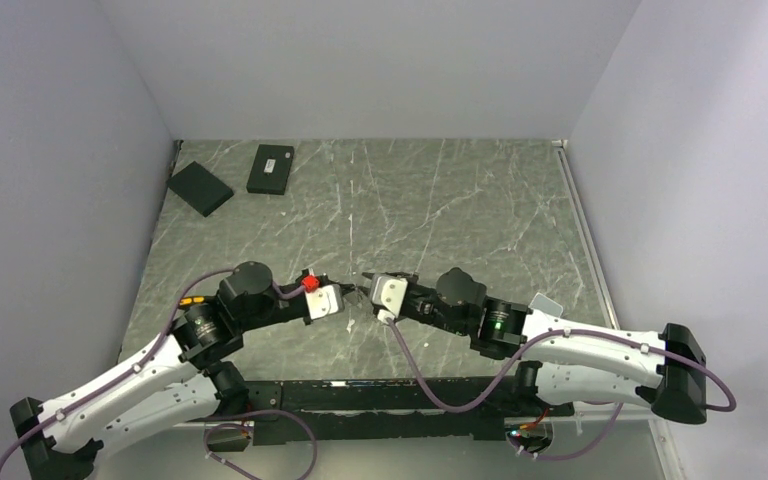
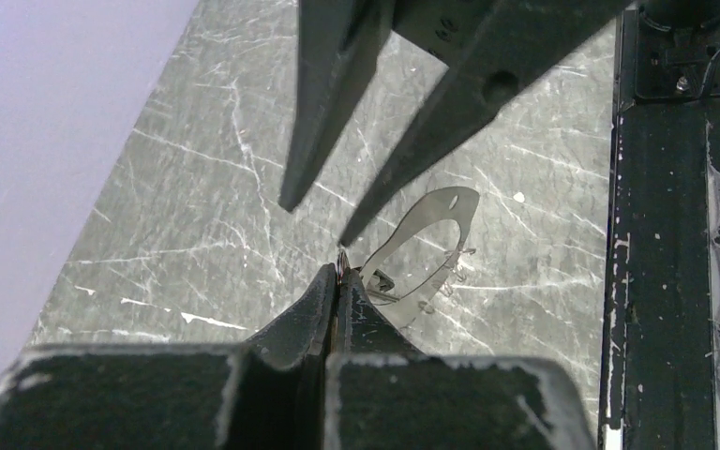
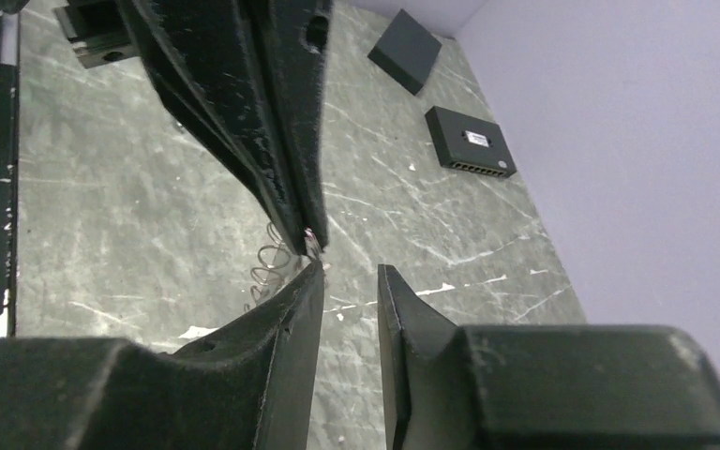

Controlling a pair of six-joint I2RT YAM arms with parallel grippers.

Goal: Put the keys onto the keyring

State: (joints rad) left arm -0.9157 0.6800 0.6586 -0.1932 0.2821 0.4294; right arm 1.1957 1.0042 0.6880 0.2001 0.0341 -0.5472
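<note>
In the left wrist view, the lower end of the flat grey-silver metal key [image 2: 436, 214] slips behind the black fingers [image 2: 356, 314] of the left gripper [image 2: 338, 267] at bottom centre. The thin metal wire keyring [image 2: 457, 266] beside it is a faint blur of loops. Whether it threads the key cannot be told, and the stretch pinched between those pressed-together fingers is hidden. The dark fingers [image 2: 328, 94] of the right gripper [image 2: 316, 225] are cut off by the top edge. In the right wrist view, the loops run behind the left fingers at centre. At the top view's centre, key and keyring are too small to make out. The white-and-black left arm [image 1: 110, 395] is cut by the lower left corner.
</note>
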